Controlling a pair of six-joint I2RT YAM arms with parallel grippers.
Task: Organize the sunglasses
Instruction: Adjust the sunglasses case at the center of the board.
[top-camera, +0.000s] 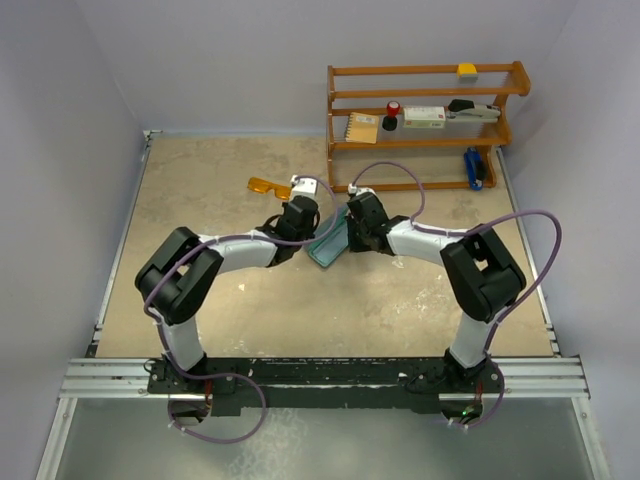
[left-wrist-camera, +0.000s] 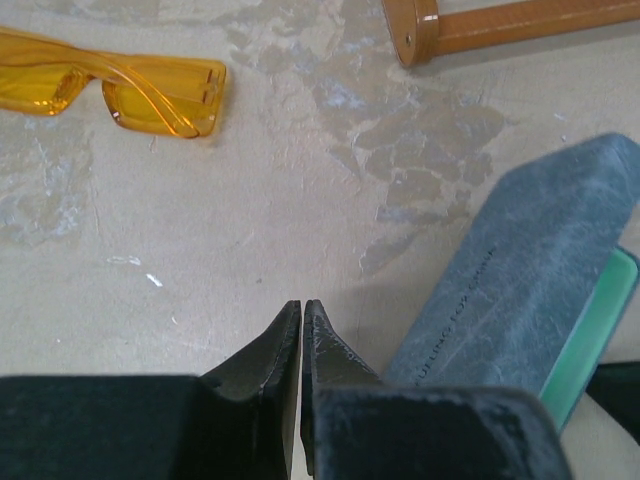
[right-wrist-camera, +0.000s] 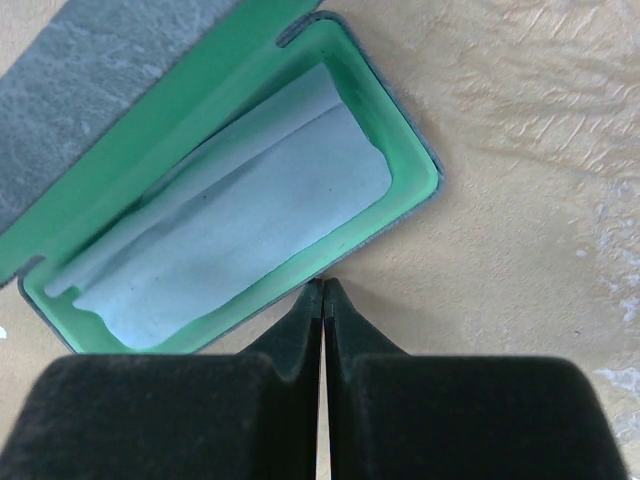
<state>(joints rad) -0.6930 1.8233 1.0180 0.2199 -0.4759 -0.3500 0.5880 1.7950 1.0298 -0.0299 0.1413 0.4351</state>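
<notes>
The orange-amber sunglasses (top-camera: 269, 187) lie on the table behind my left gripper; they also show at the top left of the left wrist view (left-wrist-camera: 115, 89). The blue-grey case (top-camera: 328, 244) stands open between the two grippers, its lid (left-wrist-camera: 530, 290) to the right of my left gripper. Its teal inside (right-wrist-camera: 385, 105) holds the folded light blue cloth (right-wrist-camera: 240, 225). My left gripper (left-wrist-camera: 302, 310) is shut and empty beside the lid. My right gripper (right-wrist-camera: 322, 287) is shut and empty, its tips at the case's rim.
A wooden shelf rack (top-camera: 425, 125) stands at the back right with a yellow block (top-camera: 467, 70), a small box (top-camera: 424, 117), a stapler (top-camera: 472, 111) and a blue item (top-camera: 474, 168). Its foot rail (left-wrist-camera: 500, 20) is near the case. Walls close in the table.
</notes>
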